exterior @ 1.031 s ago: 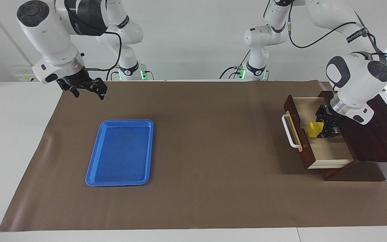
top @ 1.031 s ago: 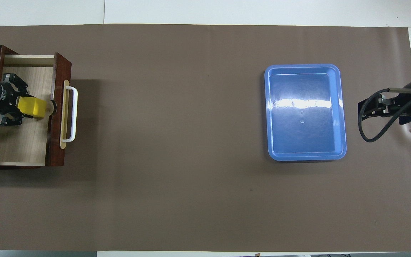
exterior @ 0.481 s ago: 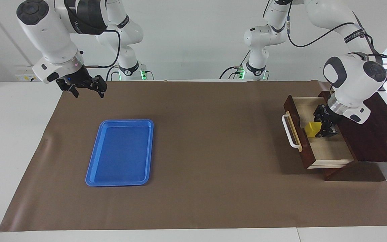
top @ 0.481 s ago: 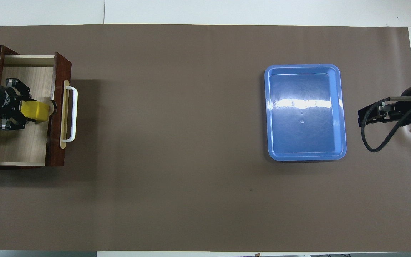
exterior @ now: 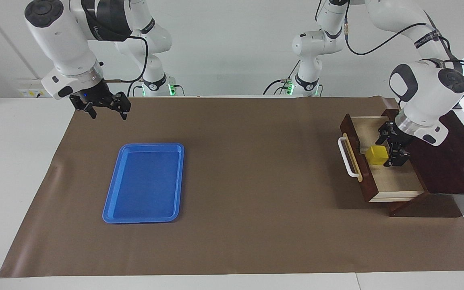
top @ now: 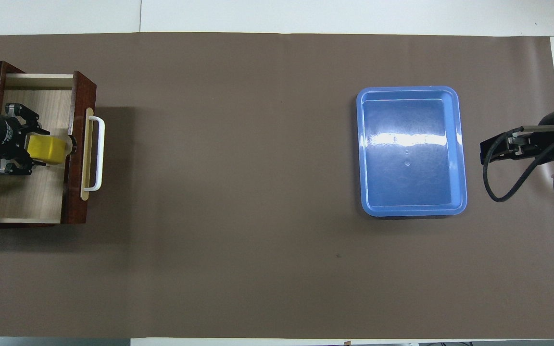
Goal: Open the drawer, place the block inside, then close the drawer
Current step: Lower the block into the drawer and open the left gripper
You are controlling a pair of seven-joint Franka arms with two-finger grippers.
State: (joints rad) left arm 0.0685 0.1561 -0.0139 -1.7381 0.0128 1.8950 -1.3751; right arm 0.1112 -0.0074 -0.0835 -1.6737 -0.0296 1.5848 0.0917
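Inside drawer [exterior: 393, 183], block [exterior: 378, 154] now released.

the left arm bends down from its base, wrist pointing straight down, and its left gripper [exterior: 391, 149] [top: 19, 150] hangs low with fingers spread apart, holding nothing. the right arm waits raised, its right gripper [exterior: 106, 110] pointing down, fingers parted.

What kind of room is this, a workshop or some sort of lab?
Most likely a robotics lab: the left gripper and right gripper of two arms work at one table covered by a brown mat, with only simple props, a drawer, yellow block, blue tray.
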